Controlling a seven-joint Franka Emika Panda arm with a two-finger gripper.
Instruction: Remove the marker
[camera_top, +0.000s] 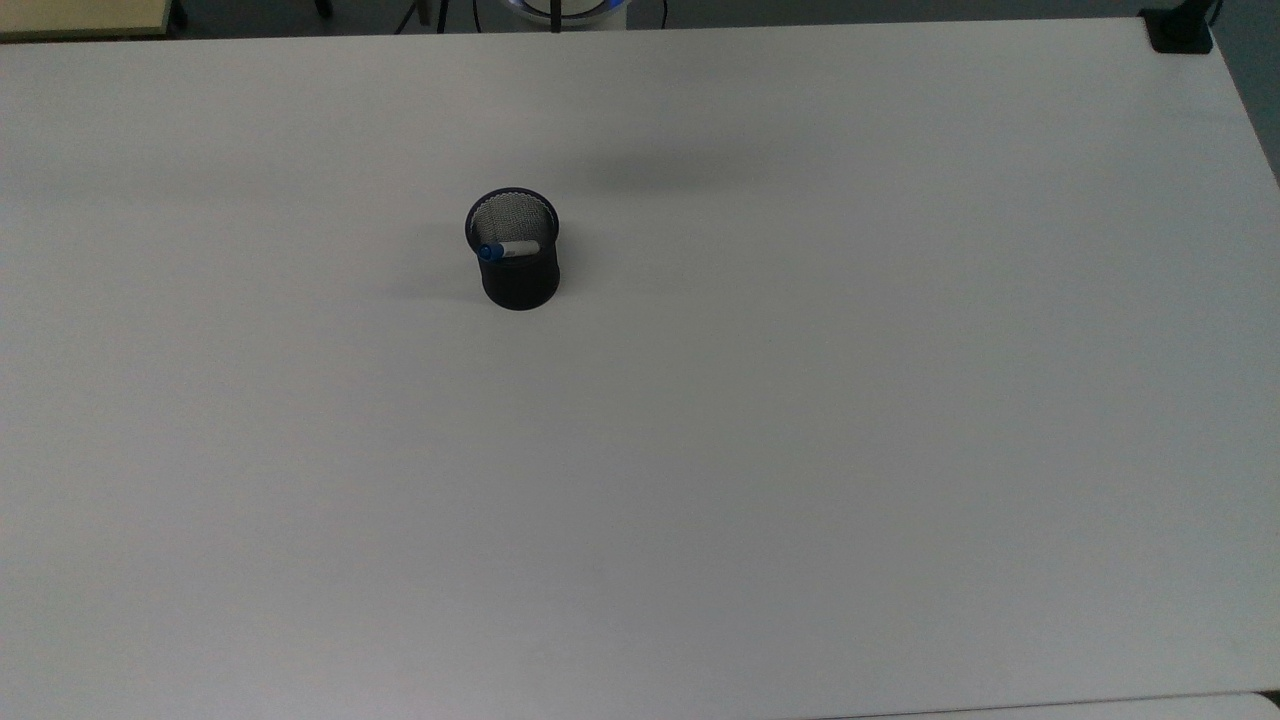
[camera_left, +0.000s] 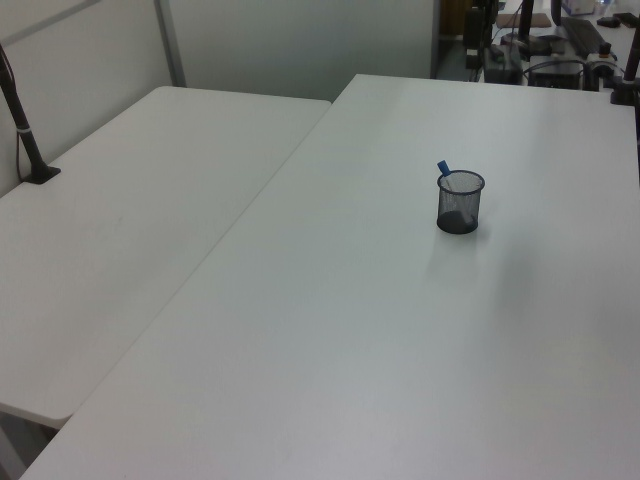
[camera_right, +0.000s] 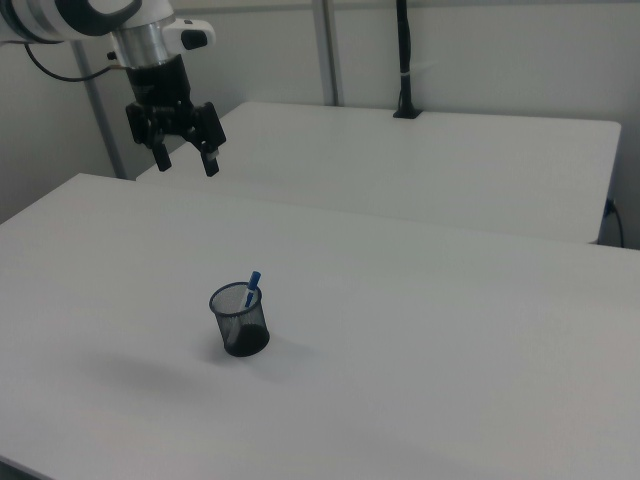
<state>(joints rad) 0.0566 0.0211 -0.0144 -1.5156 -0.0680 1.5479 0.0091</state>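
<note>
The black two-finger claw (camera_right: 185, 152) hangs with fingers apart, high above the white table (camera_right: 420, 330). Well below it, toward the right view's right, the slim white blue-capped marker (camera_right: 253, 284) leans in the black mesh cup (camera_right: 240, 322), cap above the rim, likely graspable.

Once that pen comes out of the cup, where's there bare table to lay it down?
Nearly anywhere: the white table is bare all around the black mesh cup that holds the marker. The end effector hangs open, high off the table, away from the cup.
</note>
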